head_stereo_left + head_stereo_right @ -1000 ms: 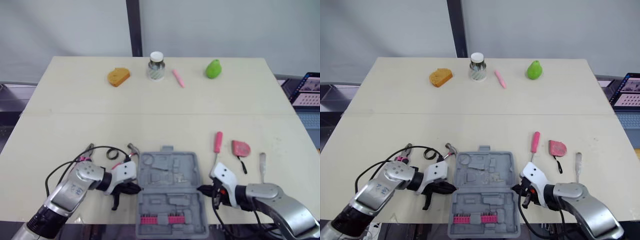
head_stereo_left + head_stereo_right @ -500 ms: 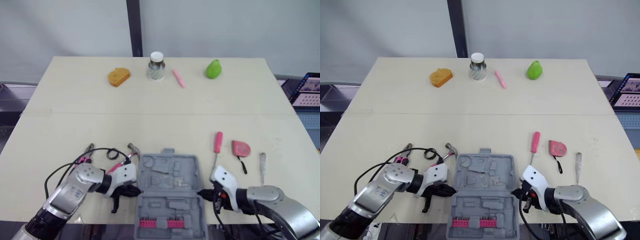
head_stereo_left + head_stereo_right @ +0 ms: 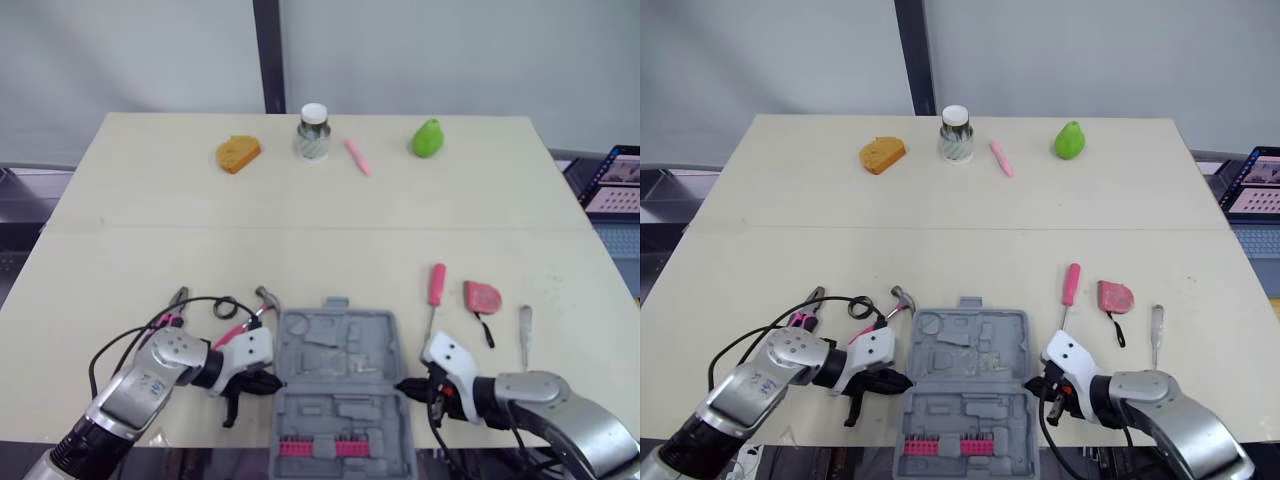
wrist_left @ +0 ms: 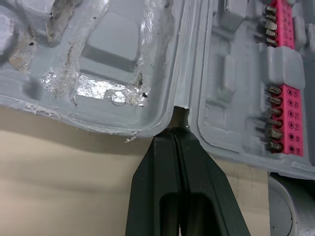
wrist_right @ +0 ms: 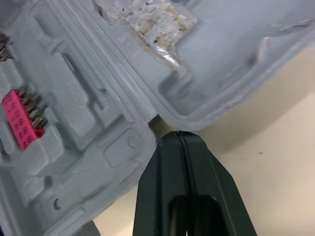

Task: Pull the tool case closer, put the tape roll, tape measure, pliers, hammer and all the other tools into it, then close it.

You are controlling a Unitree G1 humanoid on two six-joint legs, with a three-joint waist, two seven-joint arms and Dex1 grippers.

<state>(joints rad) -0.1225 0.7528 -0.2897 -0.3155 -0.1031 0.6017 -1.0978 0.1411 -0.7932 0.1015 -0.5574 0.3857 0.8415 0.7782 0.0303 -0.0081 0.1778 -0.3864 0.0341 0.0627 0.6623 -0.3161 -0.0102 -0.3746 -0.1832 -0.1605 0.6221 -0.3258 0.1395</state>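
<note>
Open grey tool case (image 3: 340, 385) at the near table (image 3: 320, 230) edge, one claw at each side of its hinge line.

Case: lying open and flat, moulded recesses bare except for pink bit strips (image 3: 320, 447) in the near half. Left claw (image 3: 266, 383): fingers pressed together, gripping nothing, tips touching the hinge notch on the case's left side. Right claw (image 3: 406, 385): likewise closed and empty, tips at the hinge notch on the case's right side. Left of the case: hammer (image 3: 264, 298), tape roll (image 3: 224, 307), pliers (image 3: 175, 303). Right of the case: pink-handled screwdriver (image 3: 436, 285), red tape measure (image 3: 481, 296), silver tool (image 3: 524, 325). Well beyond the case: orange sponge (image 3: 237, 153), jar (image 3: 313, 131), pink pen (image 3: 356, 156), green pear (image 3: 427, 137).
</note>
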